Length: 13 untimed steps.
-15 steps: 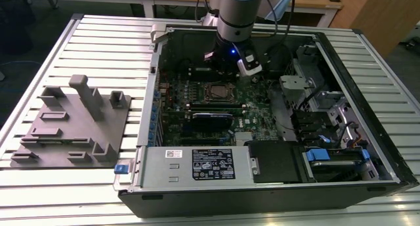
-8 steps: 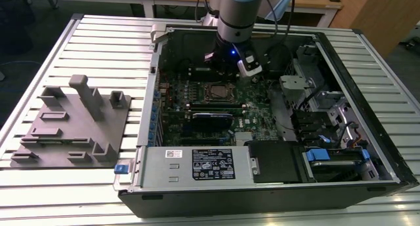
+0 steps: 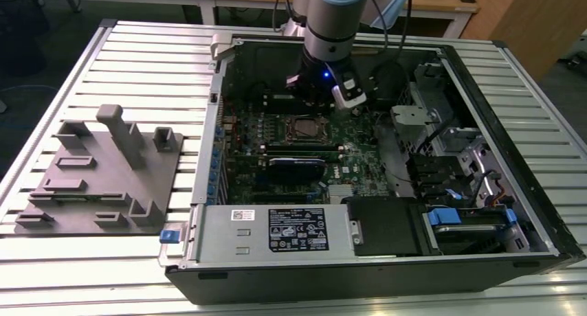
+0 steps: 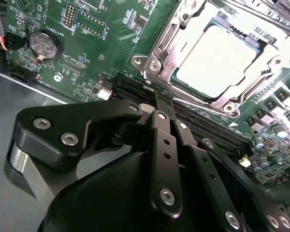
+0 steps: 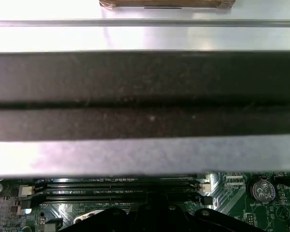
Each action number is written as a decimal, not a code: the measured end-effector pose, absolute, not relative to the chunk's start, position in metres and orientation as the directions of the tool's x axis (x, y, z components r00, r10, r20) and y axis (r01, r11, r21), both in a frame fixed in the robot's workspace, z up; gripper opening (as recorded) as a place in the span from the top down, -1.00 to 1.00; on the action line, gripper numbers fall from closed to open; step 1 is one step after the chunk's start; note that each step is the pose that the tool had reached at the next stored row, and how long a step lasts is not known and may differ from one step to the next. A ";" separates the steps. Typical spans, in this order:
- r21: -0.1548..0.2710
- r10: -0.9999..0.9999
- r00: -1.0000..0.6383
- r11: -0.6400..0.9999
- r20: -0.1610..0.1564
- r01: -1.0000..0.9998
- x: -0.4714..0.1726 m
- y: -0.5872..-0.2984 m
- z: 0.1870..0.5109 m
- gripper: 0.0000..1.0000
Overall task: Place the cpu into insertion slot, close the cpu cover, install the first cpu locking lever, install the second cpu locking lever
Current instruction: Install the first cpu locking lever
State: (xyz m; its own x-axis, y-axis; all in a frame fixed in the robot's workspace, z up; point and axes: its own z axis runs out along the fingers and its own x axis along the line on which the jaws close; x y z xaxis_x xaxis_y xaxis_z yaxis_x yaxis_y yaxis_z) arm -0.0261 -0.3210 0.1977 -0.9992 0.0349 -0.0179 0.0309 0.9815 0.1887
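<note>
- A ribbed silver metal table [image 3: 110,55] carries an open black computer case [image 3: 513,158], and wooden furniture stands behind it.
- On the table, at the exterior view's left of the case, lies a grey plastic fixture plate [image 3: 101,172] with upright blocks.
- Inside the case lies a green motherboard [image 3: 275,158] with long black memory slots [image 4: 203,126].
- The small flat square cpu [image 4: 216,60] with a pale silver-grey top sits in the square insertion slot [image 3: 304,129] near the middle of the board.
- The thin metal cpu cover [image 4: 270,50] lies flat around the chip, so the chip shows through its window.
- A thin metal locking lever [image 4: 160,46] runs along one side of the slot frame.
- A round silver coin battery [image 4: 41,46] sits on the board, well apart from the slot.
- The black tool [image 4: 157,101] hangs from the arm above the memory slots, just beside the slot frame.
- In the second wrist view its fingers [image 4: 160,145] lie close together and hold nothing.
</note>
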 end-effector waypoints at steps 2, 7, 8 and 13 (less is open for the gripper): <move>0.189 0.035 -0.999 0.982 -0.018 0.031 -0.026 -0.321 0.197 0.79; 0.189 0.037 -0.999 0.981 -0.018 0.033 -0.026 -0.321 0.197 0.79; 0.189 0.037 -0.999 0.981 -0.018 0.033 -0.026 -0.321 0.197 0.79; 0.189 0.037 -0.999 0.981 -0.018 0.033 -0.026 -0.321 0.197 0.79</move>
State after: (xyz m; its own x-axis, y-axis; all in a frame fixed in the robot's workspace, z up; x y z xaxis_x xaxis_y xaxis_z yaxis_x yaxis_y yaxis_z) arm -0.0257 -0.3209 0.1973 -0.9991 0.0372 -0.0180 0.0332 0.9814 0.1890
